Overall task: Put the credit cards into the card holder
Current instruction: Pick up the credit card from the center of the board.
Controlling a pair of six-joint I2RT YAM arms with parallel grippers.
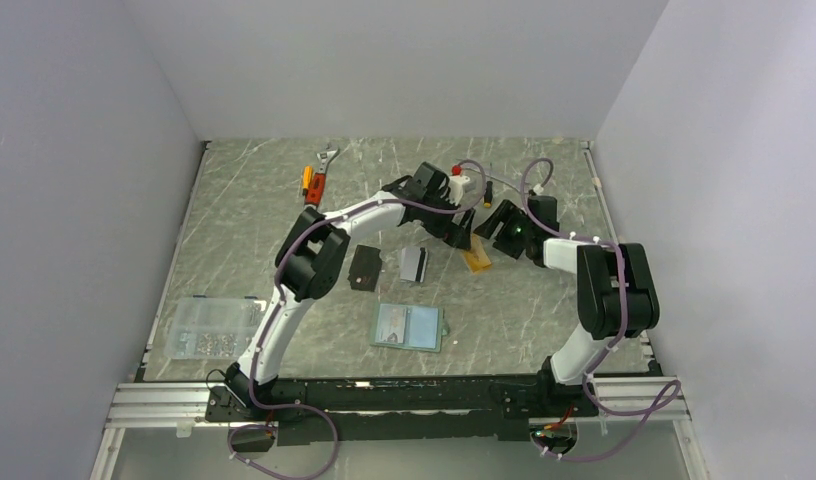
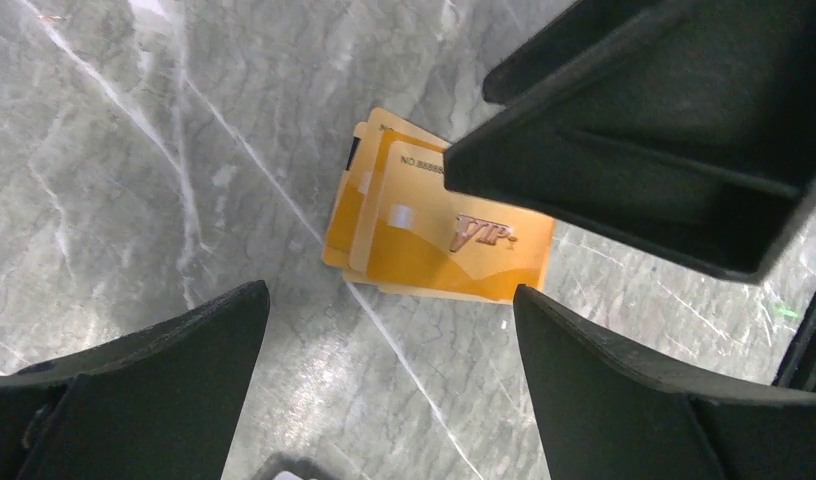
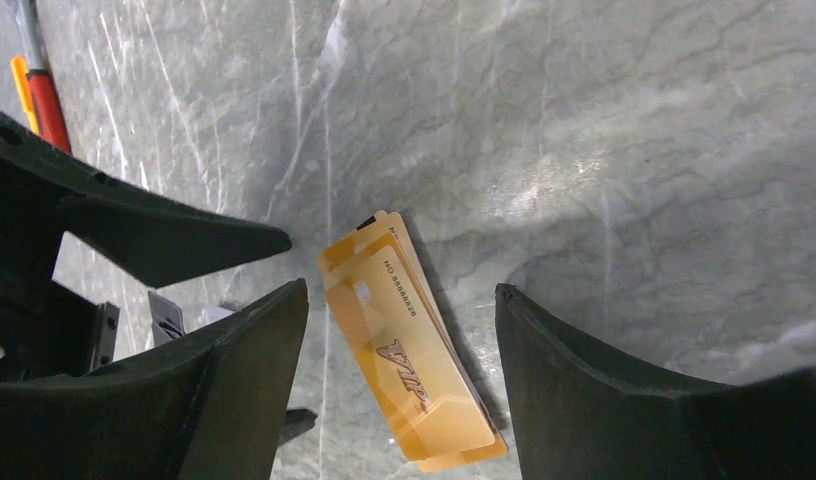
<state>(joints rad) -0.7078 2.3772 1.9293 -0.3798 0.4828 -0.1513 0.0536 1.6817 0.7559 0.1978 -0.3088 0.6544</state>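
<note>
Treat the table (image 1: 544,330) as a smooth, marble-patterned surface with a soft sheen. The orange-gold cards (image 2: 424,255) look like glossy plastic with raised lettering. On the left gripper (image 2: 387,295) and right gripper (image 3: 399,288) you see matt black plastic fingers. The parts box (image 1: 209,327) at the near left corner is clear plastic.

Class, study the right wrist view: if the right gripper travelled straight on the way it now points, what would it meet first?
Probably the orange-gold cards, lying flat on the table directly ahead of the right gripper; how high above them it hovers is unclear.
</note>
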